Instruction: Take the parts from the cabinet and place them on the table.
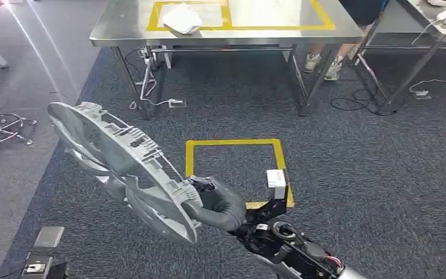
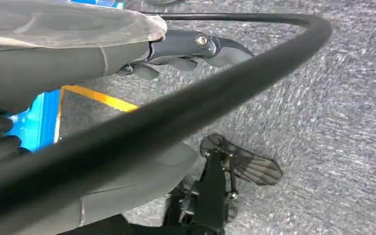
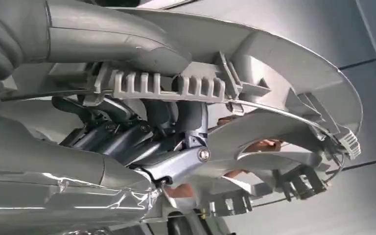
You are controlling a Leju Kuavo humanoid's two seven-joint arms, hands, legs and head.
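The part (image 1: pixel 122 168), a large grey plastic wheel cover with spokes and clips on its inner face, is held out above the dark carpet (image 1: pixel 371 174) at the left of the head view, gripped at its near rim by the right robot hand (image 1: pixel 220 206). The disc is carried tilted, its far edge raised toward the left. Further right on the floor a yellow taped square (image 1: pixel 235 168) is seen, with a small white box (image 1: pixel 276 183) on the robot's own arm overlapping its near right corner in view. Beyond it stands the steel table (image 1: pixel 122 35), marked with yellow tape and carrying a white object (image 1: pixel 181 18); a person's shoes (image 1: pixel 322 63) are visible under its far side.

The grip is taken at one edge only, so the wide part could plausibly swing or slip out if the arm is jolted, and its far rim could strike the table edge if it is brought in too low.

In the right wrist view, what the head view hides is shown: dark fingers (image 3: pixel 127 139) are hooked through the spokes and a thick thumb (image 3: pixel 122 44) is pressed over the ribbed rim. In the left wrist view, the left robot hand (image 2: pixel 176 51) is seen hanging over the carpet with fingers curled in and nothing in them, a black cable (image 2: pixel 186 98) crossing in front.
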